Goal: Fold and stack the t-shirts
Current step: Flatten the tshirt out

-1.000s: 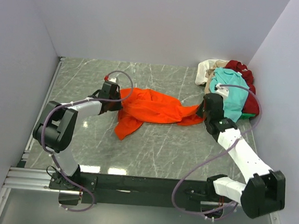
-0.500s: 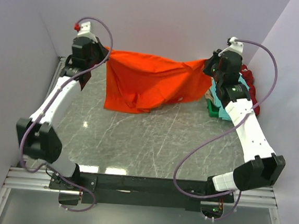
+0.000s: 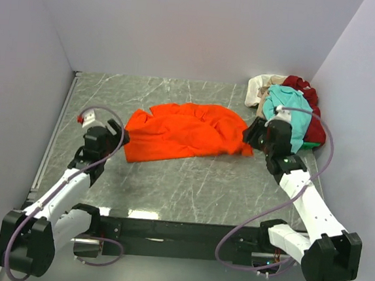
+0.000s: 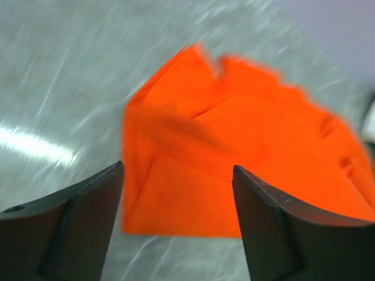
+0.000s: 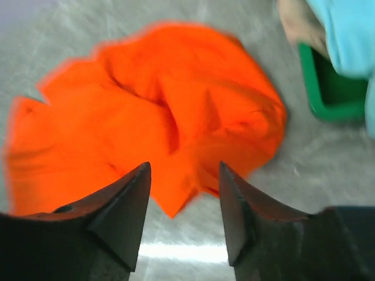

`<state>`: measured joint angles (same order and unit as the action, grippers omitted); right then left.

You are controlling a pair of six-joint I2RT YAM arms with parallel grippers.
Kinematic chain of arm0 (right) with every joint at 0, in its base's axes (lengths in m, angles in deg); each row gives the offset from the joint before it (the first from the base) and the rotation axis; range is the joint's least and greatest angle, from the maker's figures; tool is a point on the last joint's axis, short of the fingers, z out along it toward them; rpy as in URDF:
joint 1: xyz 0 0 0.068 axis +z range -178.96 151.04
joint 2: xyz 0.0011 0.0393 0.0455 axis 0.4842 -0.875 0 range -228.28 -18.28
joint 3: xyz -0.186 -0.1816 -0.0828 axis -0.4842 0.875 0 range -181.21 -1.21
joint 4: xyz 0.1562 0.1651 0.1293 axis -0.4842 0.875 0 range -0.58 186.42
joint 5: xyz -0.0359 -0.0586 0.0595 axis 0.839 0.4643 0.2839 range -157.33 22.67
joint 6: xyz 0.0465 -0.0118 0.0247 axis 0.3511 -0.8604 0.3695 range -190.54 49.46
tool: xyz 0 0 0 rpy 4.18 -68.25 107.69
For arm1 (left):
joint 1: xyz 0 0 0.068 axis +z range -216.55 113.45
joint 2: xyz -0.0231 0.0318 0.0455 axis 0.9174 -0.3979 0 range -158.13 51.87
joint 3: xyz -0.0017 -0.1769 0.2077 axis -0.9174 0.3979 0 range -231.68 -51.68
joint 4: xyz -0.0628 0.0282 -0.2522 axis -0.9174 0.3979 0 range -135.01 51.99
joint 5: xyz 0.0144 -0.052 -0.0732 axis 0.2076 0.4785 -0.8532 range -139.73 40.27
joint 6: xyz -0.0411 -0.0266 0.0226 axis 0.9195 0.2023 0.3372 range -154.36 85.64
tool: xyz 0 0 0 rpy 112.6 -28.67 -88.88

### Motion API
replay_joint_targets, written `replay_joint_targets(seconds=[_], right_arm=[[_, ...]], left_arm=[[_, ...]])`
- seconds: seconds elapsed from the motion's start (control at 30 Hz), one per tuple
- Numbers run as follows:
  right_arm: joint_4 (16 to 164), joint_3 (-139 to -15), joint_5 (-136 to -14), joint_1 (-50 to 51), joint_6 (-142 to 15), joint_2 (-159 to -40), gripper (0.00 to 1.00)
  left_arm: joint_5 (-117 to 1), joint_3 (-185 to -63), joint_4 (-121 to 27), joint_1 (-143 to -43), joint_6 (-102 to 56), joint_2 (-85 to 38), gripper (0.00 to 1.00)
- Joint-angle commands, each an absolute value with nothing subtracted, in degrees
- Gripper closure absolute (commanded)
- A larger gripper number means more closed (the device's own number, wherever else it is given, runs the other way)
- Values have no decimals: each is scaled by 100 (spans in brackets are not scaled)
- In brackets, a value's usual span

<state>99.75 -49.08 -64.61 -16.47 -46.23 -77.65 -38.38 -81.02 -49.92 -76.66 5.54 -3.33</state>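
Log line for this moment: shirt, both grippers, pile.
orange shirt: rumpled flat on table, not held | left gripper: open, empty | right gripper: open, empty | other shirts: heaped far right corner

The orange t-shirt (image 3: 182, 130) lies spread but rumpled; the other shirts (image 3: 290, 111) sit heaped far right.

table (image 3: 190, 180): grey marble — glossy | green bin (image 5: 331, 96): right side | walls (image 3: 184, 28): pale lilac
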Motion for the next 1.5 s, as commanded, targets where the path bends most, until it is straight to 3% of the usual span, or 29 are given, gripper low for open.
replay_joint_targets(seconds=[0.0, 0.07, 0.23, 0.43, 0.63, 1.3, 1.4, 1.47], right_arm=[[9874, -4551, -6163, -1630, -4452, -7646, 41], [9979, -4515, -6040, -1630, -4514, -7778, 35], [9708, -4393, -6293, -1630, -4523, -7901, 35], [9461, -4252, -6601, -1630, -4470, -8015, 36], [9496, -4208, -6558, -1630, -4479, -7980, 36], [9417, -4172, -6566, -1630, -4497, -7998, 36], [9426, -4172, -6566, -1630, -4505, -7998, 36], [9426, -4164, -6566, -1630, -4497, -7998, 36]], left_arm=[[-3392, -7823, -5090, -7666, 977, 142, 15], [-3330, -7866, -5020, -7675, 845, 239, 13], [-3557, -8094, -5054, -7666, 625, -348, 19], [-4436, -8498, -5529, -7683, 186, -1877, 51], [-4245, -9254, -5117, -7929, 9, -3065, 65], [-3945, -9316, -5142, -8097, 212, -3786, 62], [-3997, -9316, -5160, -8106, 203, -3848, 68], [-4024, -9325, -5169, -8114, 203, -3848, 79]])
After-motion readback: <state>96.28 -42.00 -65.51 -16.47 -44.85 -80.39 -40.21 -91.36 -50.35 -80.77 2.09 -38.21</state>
